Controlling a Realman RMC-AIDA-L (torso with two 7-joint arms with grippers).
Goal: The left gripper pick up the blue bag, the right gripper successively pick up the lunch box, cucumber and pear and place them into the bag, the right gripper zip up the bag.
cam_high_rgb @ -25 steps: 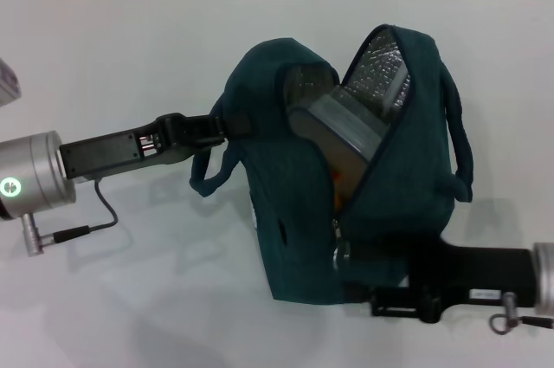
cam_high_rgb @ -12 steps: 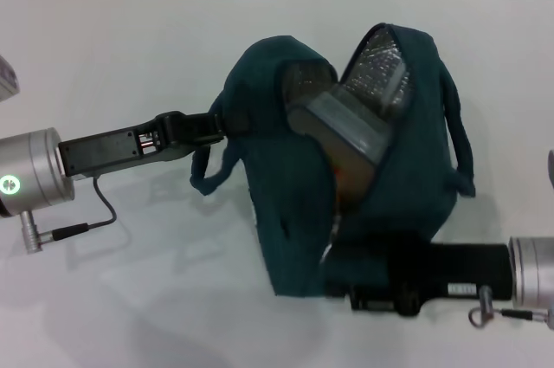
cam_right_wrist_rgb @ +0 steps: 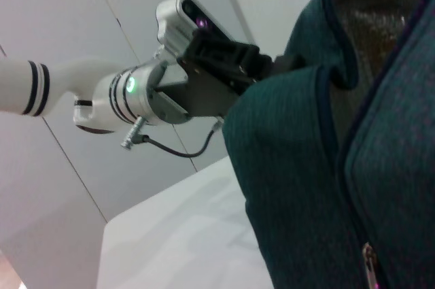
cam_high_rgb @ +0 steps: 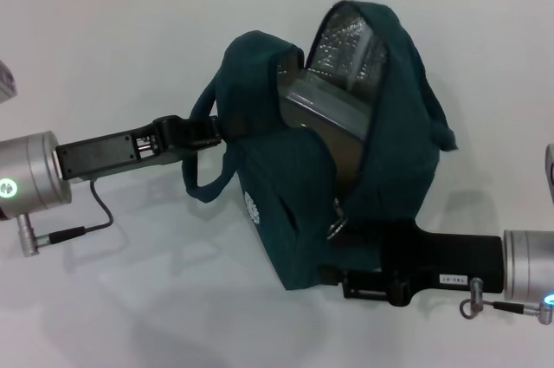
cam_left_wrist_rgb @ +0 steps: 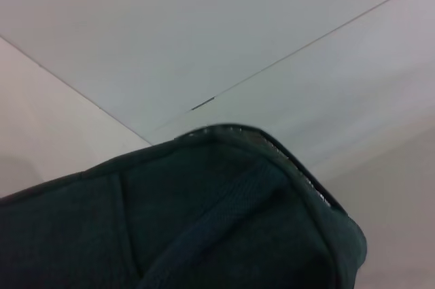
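Observation:
The blue bag [cam_high_rgb: 286, 203] stands on the table, unzipped, its silver lining [cam_high_rgb: 342, 39] showing. Inside it leans the lunch box [cam_high_rgb: 325, 108], grey lid up. The cucumber and pear are hidden. My left gripper [cam_high_rgb: 215, 130] is shut on the bag's left rim and holds it; the right wrist view shows that gripper [cam_right_wrist_rgb: 272, 64] clamped on the fabric [cam_right_wrist_rgb: 292, 180]. My right gripper [cam_high_rgb: 338, 280] sits against the bag's lower front, just below the zipper pull [cam_high_rgb: 336, 228], and its fingertips show in front of the bag. The left wrist view shows bag cloth [cam_left_wrist_rgb: 204, 234] below the white table and wall.
The white table [cam_high_rgb: 130, 30] runs all around the bag. A small grey object [cam_high_rgb: 4, 82] pokes in at the left edge. One bag handle [cam_high_rgb: 203, 182] loops down beside the left arm, the other [cam_high_rgb: 437, 117] hangs on the right side.
The bag has swung and tilted to the left, its mouth now facing more upward. My right arm has slid left at the bag's lower front. The left arm has barely moved.

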